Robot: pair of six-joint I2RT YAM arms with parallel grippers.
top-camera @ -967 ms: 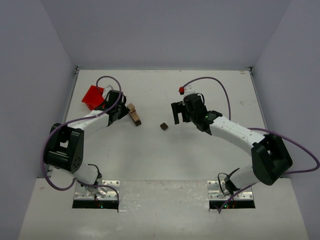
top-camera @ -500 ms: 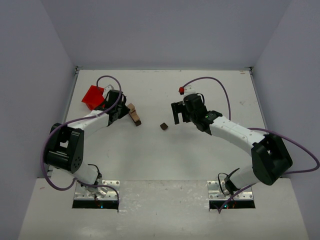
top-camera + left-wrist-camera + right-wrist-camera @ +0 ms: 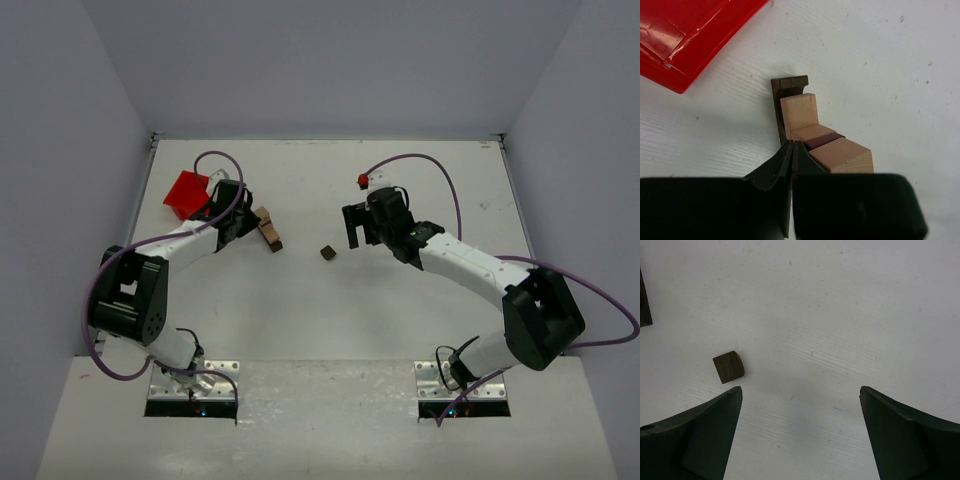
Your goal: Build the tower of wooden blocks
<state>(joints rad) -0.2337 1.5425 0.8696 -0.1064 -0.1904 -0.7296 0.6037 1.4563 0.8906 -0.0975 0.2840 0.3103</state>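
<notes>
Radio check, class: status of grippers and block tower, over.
Left gripper jaws shut beside wood block tower. Right gripper jaws open, empty. One dark block loose, apart from tower. Nothing blocking.

The wood block tower [image 3: 812, 135] is a short line of tan and dark brown cubes, just beside and beyond the pinched tips of the left gripper [image 3: 791, 146]. One loose dark brown cube [image 3: 729, 367] sits flat on the table, just ahead of one finger of the wide-spread right gripper [image 3: 800, 390].
</notes>
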